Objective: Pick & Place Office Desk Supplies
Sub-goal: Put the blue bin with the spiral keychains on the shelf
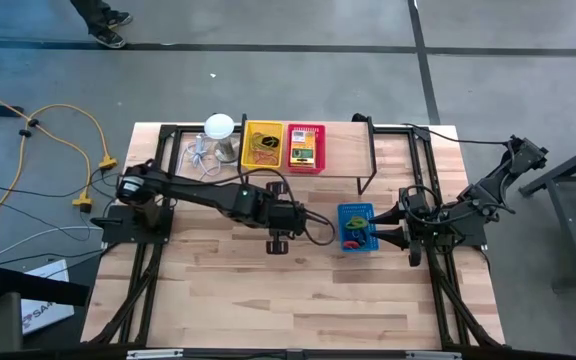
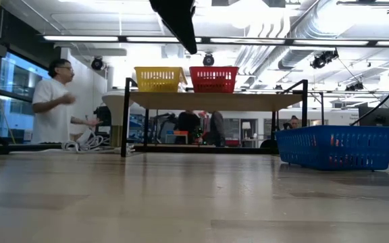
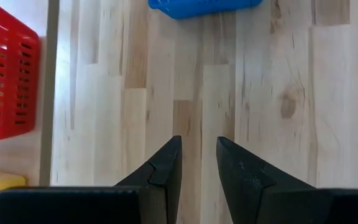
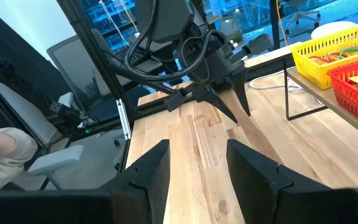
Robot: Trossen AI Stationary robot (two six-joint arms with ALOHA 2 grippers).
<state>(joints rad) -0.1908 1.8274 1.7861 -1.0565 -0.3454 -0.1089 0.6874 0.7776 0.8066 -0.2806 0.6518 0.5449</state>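
Observation:
A blue basket [image 1: 357, 228] on the table holds small coloured rings [image 1: 356, 236]. On the raised shelf at the far side, a yellow basket [image 1: 263, 145] holds rubber bands [image 4: 334, 55], and a red basket [image 1: 305, 147] holds a yellow-and-green card box [image 1: 304, 152]. My left gripper [image 3: 199, 142] hangs open above bare wood just left of the blue basket, slanting downward, with nothing between its fingers. My right gripper [image 4: 197, 146] stands open and empty at the blue basket's right side [image 1: 386, 228], pointing nearly level toward the table's left.
A white round-topped object with a cable [image 1: 218, 127] stands left of the yellow basket. The shelf's black frame legs [image 1: 366, 170] reach down to the table. A person [image 2: 56, 101] stands beyond the table. Bare wood [image 1: 298, 300] spreads across the near half.

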